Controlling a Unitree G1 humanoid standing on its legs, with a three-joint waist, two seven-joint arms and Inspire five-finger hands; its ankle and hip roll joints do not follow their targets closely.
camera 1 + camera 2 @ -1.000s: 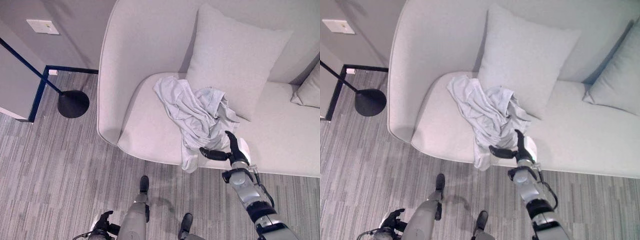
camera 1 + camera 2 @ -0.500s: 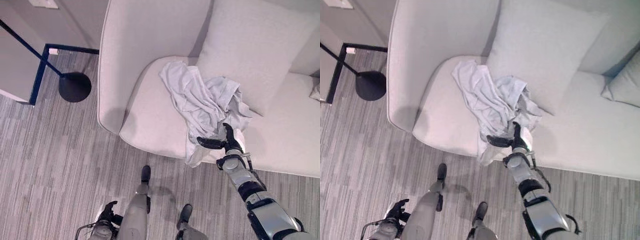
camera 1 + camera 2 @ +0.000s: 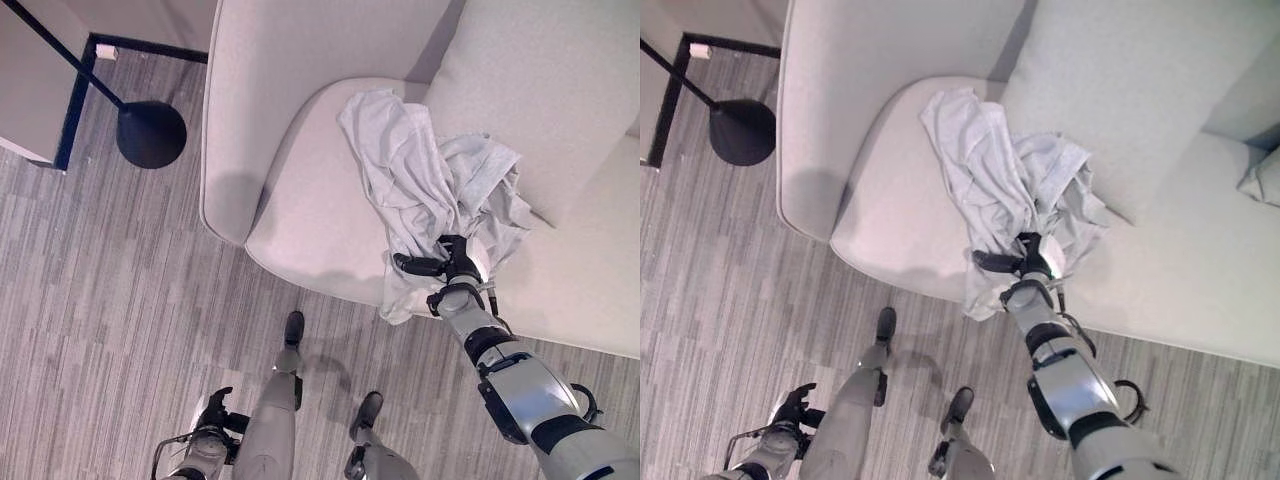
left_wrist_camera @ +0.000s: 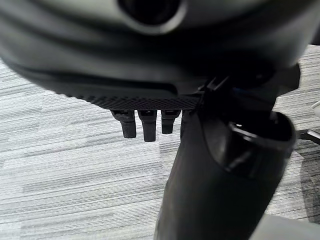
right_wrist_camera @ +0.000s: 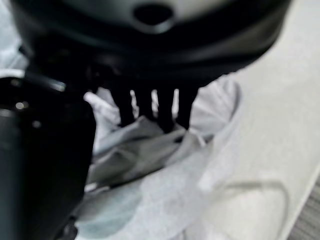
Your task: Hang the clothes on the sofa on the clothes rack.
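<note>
The clothes (image 3: 430, 195) lie crumpled on the sofa (image 3: 300, 200) seat, one fold drooping over its front edge; the right robot hand (image 3: 447, 266) rests on their near end, fingers straight among the folds, thumb spread, gripping nothing; the heap runs away from it toward the cushion (image 3: 540, 90); the left robot hand (image 4: 145, 125) hangs open above the floor, farther off; fingertip contact is hard to make out.

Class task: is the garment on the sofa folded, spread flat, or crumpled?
Crumpled. The pale garment lies bunched in ridges and folds on the sofa seat, one end drooping over the front edge by the right hand.
</note>
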